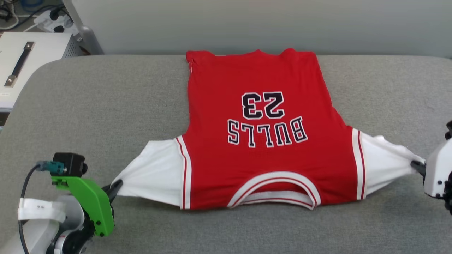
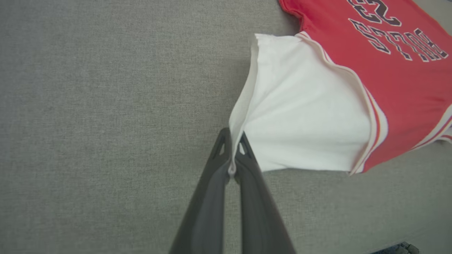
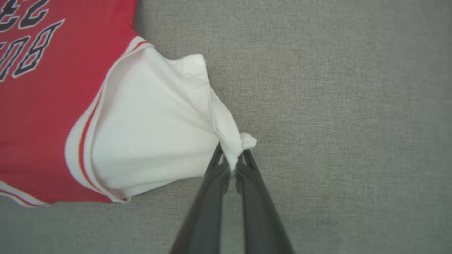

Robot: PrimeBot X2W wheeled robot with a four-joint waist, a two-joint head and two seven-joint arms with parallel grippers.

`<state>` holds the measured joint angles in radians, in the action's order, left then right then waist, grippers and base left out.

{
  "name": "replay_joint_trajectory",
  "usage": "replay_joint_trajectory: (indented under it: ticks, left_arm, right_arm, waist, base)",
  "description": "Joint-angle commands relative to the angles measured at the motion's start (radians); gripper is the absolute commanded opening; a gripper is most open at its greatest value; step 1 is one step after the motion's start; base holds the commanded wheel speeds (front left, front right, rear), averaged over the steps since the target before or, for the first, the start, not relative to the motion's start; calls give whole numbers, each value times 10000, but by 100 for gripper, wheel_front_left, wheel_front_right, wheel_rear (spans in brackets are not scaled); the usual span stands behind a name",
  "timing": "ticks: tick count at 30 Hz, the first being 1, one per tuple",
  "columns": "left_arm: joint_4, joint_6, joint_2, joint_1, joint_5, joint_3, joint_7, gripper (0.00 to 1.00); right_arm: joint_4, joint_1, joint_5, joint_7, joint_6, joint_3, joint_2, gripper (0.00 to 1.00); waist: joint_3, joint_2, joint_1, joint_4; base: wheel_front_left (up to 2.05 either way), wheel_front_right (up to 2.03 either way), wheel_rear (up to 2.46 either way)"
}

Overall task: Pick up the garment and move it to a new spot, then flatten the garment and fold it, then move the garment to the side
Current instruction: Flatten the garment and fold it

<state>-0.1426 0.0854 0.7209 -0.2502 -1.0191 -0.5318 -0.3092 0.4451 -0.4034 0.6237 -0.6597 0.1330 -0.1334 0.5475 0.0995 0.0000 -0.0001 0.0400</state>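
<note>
1. Garment [image 1: 212,165] lies spread flat, printed side up, near the middle of a grey padded bench [image 1: 106,106], with its collar [image 1: 275,194] toward the robot and its hem at the far edge.
2. Its red body looks smooth, with hardly a wrinkle. The dark lettering "BULLS 23" [image 1: 265,120] reads upside down in the head view.
3. Thin red-and-white trim marks each sleeve seam. Both white sleeves are drawn outward into points: the left sleeve [image 1: 152,173] toward the left gripper [image 1: 114,187], the right sleeve [image 1: 383,162] toward the right gripper [image 1: 416,165].
4. The left gripper's jaws are clenched on the cuff edge of the left sleeve, with a thin fold of cloth pinched between the tips, low over the bench.
5. The right gripper's jaws are likewise clamped on the right sleeve, where a small tuft of white cloth bunches at the tips.
6. Flattening appears close to done, judging by the taut sleeves and even body. Whether this is the new spot cannot be told. The fold and the move to the side are not yet done.
7. Beyond the bench's far left corner stand a white box with a dark handle [image 1: 21,63] and a power strip with cables [image 1: 53,17]. A pale wall [image 1: 247,21] runs behind.
</note>
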Motion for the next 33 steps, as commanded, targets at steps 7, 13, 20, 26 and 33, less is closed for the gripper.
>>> replay_joint_trajectory:
  ticks: [7,13,20,26,33]
  left_arm:
    - [1514,979,674,1731,-487,128,-316,0]
    - [2459,1411,1021,2486,-593,33,-590,0]
    - [3233,1610,994,2430,-593,-147,-947,0]
    - [3950,1845,973,2001,-309,-246,-1183,0]
    - [5176,2236,1169,1665,-56,-326,-1657,0]
  right_arm:
    - [-1536,2140,131,-1476,-23,1268,-92,0]
    - [-2909,3505,-200,-2381,-23,2265,-544,0]
    - [-3922,3878,-575,-3115,-23,2936,-1107,0]
    - [-4637,3624,-807,-3463,-23,3197,-1130,100]
    - [-5667,2075,-628,-3992,-23,3298,-965,100]
  waist:
    - [-448,0,1,-187]
    - [-443,0,1,-176]
    - [-94,0,1,-44]
    - [512,0,1,219]
    - [1773,0,1,694]
  base:
    - [0,0,0]
    - [0,0,0]
    - [0,0,0]
    - [0,0,0]
    - [0,0,0]
